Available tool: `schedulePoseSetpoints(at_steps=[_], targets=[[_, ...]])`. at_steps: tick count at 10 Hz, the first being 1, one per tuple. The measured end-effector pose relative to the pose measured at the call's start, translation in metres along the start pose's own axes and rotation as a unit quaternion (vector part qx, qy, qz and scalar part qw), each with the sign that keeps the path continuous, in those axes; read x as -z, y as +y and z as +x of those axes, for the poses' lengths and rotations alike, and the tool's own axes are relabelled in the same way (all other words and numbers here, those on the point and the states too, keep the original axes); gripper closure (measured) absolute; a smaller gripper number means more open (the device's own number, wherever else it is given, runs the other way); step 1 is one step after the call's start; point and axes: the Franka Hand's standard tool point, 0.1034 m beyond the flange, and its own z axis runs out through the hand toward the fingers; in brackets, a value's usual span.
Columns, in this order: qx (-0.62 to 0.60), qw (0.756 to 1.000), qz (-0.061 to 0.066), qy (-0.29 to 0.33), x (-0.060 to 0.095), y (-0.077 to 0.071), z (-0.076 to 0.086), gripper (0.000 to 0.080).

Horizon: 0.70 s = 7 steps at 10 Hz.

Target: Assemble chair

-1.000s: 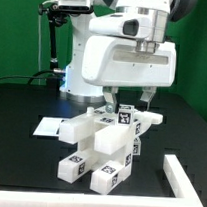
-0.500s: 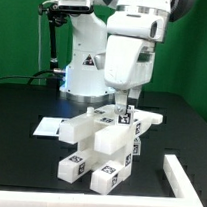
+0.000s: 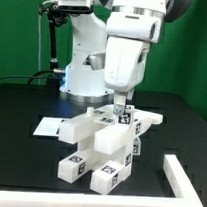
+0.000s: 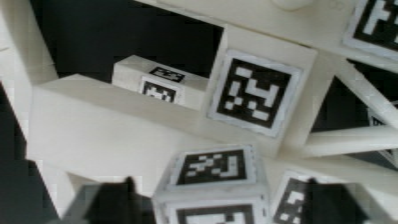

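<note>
The white chair (image 3: 101,147) lies partly built on the black table, its chunky bars carrying black-and-white tags. My gripper (image 3: 128,105) hangs straight down over its far upper end, fingertips low around a tagged bar. In the wrist view, the two dark fingers (image 4: 121,198) stand on either side of a tagged block of the chair (image 4: 217,170). My gripper (image 4: 228,202) is closing on that block. A wide flat face of the chair (image 4: 107,120) and a second tagged bar fill the rest of that view.
The marker board (image 3: 47,127) lies flat on the table at the exterior view's left, partly under the chair. A low white L-shaped wall (image 3: 184,174) stands at the exterior view's lower right. The robot's white base (image 3: 85,75) rises behind the chair.
The wrist has turned about a third of a quarter turn over the chair since one second ago. The fingers have since closed in on the tagged block. The chair has not moved.
</note>
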Motion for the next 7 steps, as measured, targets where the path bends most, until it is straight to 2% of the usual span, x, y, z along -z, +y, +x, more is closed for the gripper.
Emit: schedulePoseSetpoints(at_steps=[1,2,4,5,7], targets=[[-0.01,1.0,0.0,0.0,0.0,0.0001,-0.0001,0.0518],[-0.01,1.0,0.0,0.0,0.0,0.0001,-0.0001,0.0518],[-0.118,0.993,0.003,0.002,-0.0001,0.0006,-0.0014,0.0518],[-0.169,0.986,0.004,0.002,-0.0002,0.0012,-0.0024,0.0518],[-0.292,0.956,0.007,0.002,0.0,0.0022,-0.0053,0.0518]])
